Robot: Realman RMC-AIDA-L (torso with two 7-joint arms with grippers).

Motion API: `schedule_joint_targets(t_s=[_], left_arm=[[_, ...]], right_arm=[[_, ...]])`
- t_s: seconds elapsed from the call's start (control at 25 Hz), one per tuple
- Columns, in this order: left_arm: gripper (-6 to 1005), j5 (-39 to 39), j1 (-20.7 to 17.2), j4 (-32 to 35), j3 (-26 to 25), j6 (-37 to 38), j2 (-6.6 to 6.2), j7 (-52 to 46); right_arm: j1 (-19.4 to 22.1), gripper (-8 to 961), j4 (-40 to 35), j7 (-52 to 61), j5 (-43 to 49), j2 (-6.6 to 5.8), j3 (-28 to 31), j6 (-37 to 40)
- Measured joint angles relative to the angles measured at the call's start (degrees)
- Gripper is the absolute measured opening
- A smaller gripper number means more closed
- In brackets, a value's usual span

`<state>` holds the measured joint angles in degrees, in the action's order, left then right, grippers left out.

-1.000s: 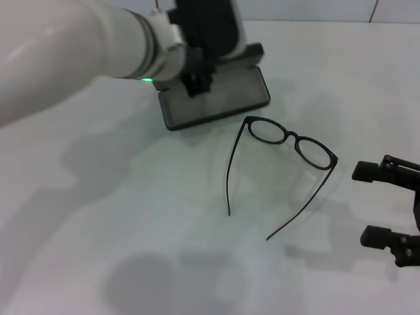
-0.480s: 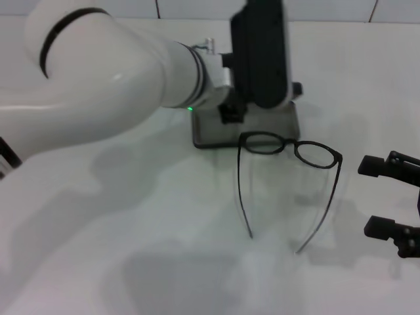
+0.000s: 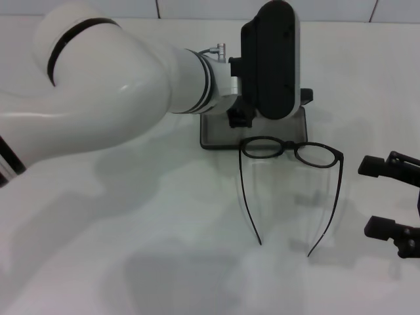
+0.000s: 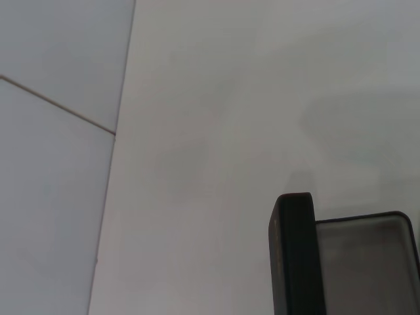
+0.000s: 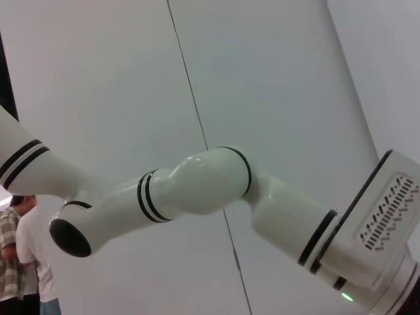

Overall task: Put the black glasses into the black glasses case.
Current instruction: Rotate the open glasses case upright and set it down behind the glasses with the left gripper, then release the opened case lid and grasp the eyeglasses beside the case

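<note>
Head view: left gripper (image 3: 239, 113) at centre top grips the open case (image 3: 262, 128), fingers hidden; glasses (image 3: 291, 152) touch its near edge; right gripper (image 3: 391, 200) spread at right edge.

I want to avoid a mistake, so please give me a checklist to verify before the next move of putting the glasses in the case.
1. Black glasses case open, lid upright: ok.
2. Black glasses free on the table, temple arms unfolded: ok.
3. Glasses apart from the case edge: cannot tell, the frame lies right at it.
4. Left gripper at the case, grip secure: cannot tell.
5. Right gripper open beside the glasses: ok.
</note>
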<state>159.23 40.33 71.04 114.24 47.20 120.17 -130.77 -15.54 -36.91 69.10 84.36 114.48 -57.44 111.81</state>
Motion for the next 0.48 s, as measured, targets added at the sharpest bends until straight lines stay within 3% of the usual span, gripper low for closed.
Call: schedule_joint_targets(t_s=[0.28,0.48], left_arm=[[209,-0.4,-0.6,0.0,0.3,-0.7,0.09,3.3],[276,-0.5,-1.0,0.4,0.3,-0.7,0.07,3.5]], right_arm=[[0.5,869,0.5,-0.5,0.0,-0.05,0.1,0.3],[0.6,869,0.8,-1.2,0.0,-0.07,0.1,0.3]])
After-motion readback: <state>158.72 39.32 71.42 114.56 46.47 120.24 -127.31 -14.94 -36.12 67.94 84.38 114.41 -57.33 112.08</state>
